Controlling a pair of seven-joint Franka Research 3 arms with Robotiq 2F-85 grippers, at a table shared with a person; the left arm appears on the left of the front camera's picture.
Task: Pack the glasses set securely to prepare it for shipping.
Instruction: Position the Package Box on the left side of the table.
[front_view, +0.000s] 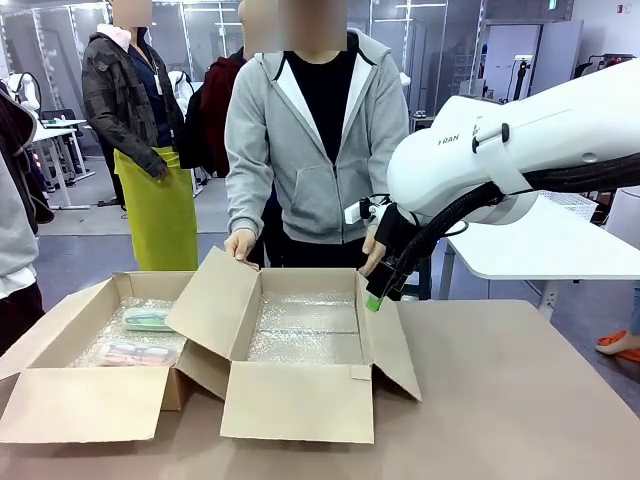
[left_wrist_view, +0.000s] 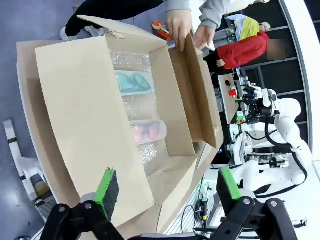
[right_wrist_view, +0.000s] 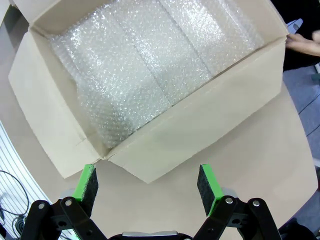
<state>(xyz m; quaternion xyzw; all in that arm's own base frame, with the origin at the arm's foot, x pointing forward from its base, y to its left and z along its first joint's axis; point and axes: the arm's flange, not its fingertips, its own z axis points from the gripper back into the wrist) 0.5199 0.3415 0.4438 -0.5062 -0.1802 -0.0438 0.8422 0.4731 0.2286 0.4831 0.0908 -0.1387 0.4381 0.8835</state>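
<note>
The arm housing bears partly legible lettering, "RAN". Two open cardboard boxes stand side by side on the tan bench (front_view: 520, 390). The left box (front_view: 85, 400), lined with bubble wrap (left_wrist_view: 131, 62), holds the mint-green case (left_wrist_view: 134, 82) and the pink case (left_wrist_view: 148, 131), apart. The right box (front_view: 300, 400) holds bubble wrap. A person's hands (front_view: 240, 243) grip its flaps. Both the left end effector (left_wrist_view: 167, 187) and the right end effector (right_wrist_view: 147, 185) stand wide, empty.

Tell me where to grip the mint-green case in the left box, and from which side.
Grip the mint-green case across its narrow middle, coming straight down from above. It lies flat on bubble wrap inside the left box, whose walls likely block a sideways approach, and its long sides look clear.
</note>
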